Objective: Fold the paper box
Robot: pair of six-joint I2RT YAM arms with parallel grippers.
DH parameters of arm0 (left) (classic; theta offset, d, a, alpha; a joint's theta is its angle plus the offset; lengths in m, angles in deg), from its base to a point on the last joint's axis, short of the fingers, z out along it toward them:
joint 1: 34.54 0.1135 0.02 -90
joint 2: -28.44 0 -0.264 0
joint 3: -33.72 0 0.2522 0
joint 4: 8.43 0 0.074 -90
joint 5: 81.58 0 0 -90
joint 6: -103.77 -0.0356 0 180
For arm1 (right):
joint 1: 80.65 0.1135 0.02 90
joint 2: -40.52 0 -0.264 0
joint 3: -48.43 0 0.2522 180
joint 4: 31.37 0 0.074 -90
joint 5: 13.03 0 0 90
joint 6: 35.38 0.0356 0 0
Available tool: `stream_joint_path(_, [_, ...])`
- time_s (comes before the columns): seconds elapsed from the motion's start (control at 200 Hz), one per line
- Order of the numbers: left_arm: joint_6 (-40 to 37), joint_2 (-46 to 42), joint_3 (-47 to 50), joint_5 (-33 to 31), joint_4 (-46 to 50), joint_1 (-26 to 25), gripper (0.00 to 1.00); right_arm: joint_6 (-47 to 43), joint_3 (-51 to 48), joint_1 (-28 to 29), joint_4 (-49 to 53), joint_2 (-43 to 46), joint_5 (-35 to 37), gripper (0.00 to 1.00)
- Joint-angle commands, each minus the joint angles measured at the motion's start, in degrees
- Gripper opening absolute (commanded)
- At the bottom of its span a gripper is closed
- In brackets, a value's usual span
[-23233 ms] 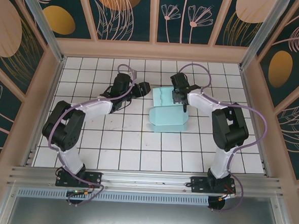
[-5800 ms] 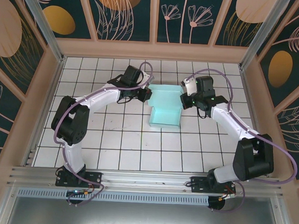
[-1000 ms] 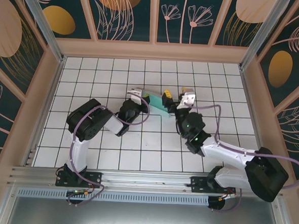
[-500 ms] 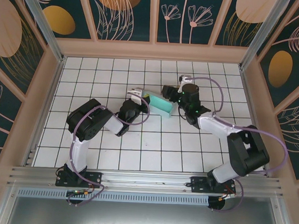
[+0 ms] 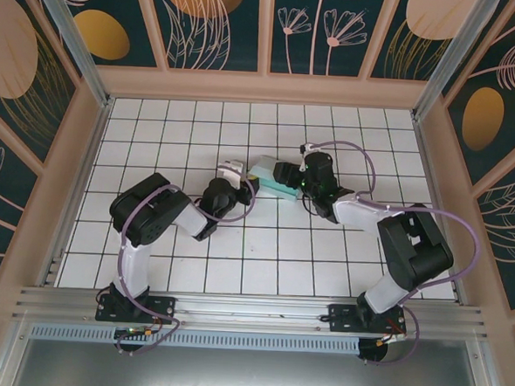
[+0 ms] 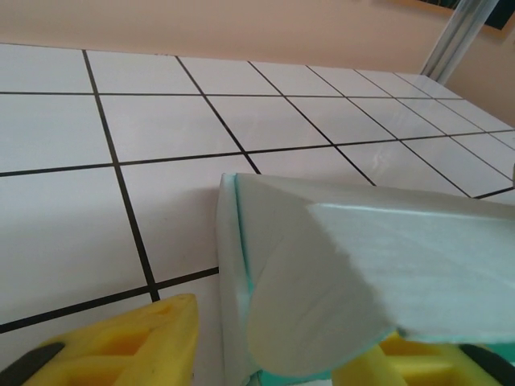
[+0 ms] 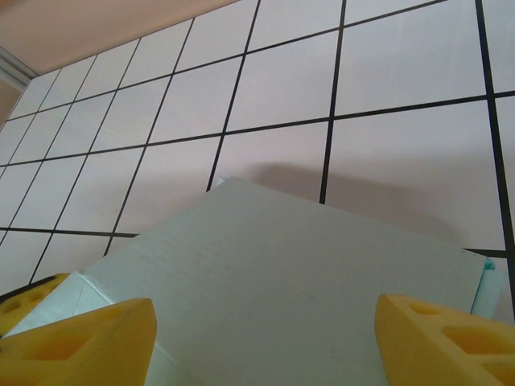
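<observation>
The paper box (image 5: 265, 176) is a pale mint box, its lid partly closed, standing on the tiled floor between the two arms. My left gripper (image 5: 245, 183) is at its left end, with the jaws apart. In the left wrist view the box's end and a rounded flap (image 6: 338, 281) sit between the yellow fingers (image 6: 129, 346), with a gap on the left side. My right gripper (image 5: 287, 173) is at the box's right end. In the right wrist view the box's broad panel (image 7: 282, 273) spreads under and past both widely spread fingers (image 7: 88, 338).
White tiled floor (image 5: 262, 255) with black grid lines, enclosed by tan walls (image 5: 264, 87) and aluminium posts. Both arm bases stand on the rail (image 5: 250, 313) at the near edge. Open floor lies all round the box.
The left jaws, shut on the box's left end earlier, have come apart. The right gripper has turned at the box's right end.
</observation>
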Motion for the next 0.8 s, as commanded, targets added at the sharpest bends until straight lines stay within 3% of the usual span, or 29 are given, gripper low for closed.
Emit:
stream_joint_path(0.0, [-0.62,-3.32,1.98,1.15,0.28,-0.33,0.46,1.37,-1.14,0.48,-1.32,-0.88,0.15,0.72])
stream_joint_path(0.13, [-0.27,-6.44,4.85,1.68,0.5,-0.32,0.47,1.39,-1.63,0.48,-1.51,-1.25,0.14,0.72])
stream_joint_path(0.155, [-0.23,-7.15,5.4,1.73,0.82,-0.33,0.56,1.37,-1.71,0.47,-1.44,-1.34,0.22,0.72])
stream_joint_path(0.365, [1.18,-14.77,10.37,6.09,2.91,-0.28,0.68,0.93,-2.83,0.48,-1.27,-2.66,0.82,0.73])
stream_joint_path(0.42, [1.99,-17.94,11.75,6.5,3.08,-0.29,0.74,0.4,-3.12,0.44,-1.16,-3.41,1.29,0.73])
stream_joint_path(0.516, [2.43,-22.66,11.44,7.97,6.67,-0.29,0.98,-1.24,-3.56,0.48,-0.51,-4.66,3.7,0.73])
stream_joint_path(0.641, [2.81,-24.26,4.57,10.27,16.12,0.39,0.99,-5.94,-3.55,3.4,-0.12,-7.19,9.77,0.76])
stream_joint_path(0.731, [7.78,-22.65,-3.64,8.39,26.94,2.51,0.99,-8.39,-1.99,4.66,1.96,-8.92,13.75,0.79])
stream_joint_path(0.796, [9.84,-21.49,-7.16,9.56,29.5,4.04,0.99,-8.5,-1.66,4.79,2.56,-8.75,14.26,0.8])
